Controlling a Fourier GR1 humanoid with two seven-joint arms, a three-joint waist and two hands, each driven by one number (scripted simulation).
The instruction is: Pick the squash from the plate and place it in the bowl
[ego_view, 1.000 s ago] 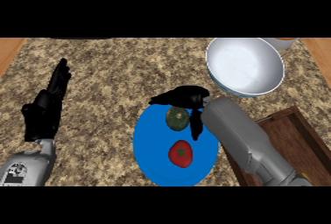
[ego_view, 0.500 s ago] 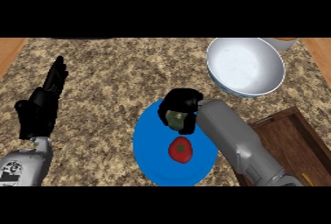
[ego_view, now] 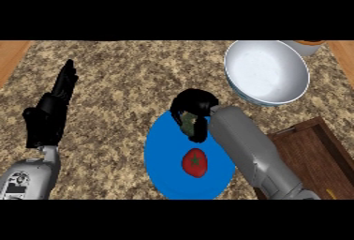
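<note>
Right black hand (ego_view: 196, 101) curled round small mottled green squash (ego_view: 186, 121) (mostly hidden): likely light, rigid, smooth-skinned; grasp across middle.

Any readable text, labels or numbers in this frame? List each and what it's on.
Left forearm: small dark marking on the grey shell, too blurred to read.
Blue plate, white bowl, wooden tray, counter: no text on any of them.
</note>
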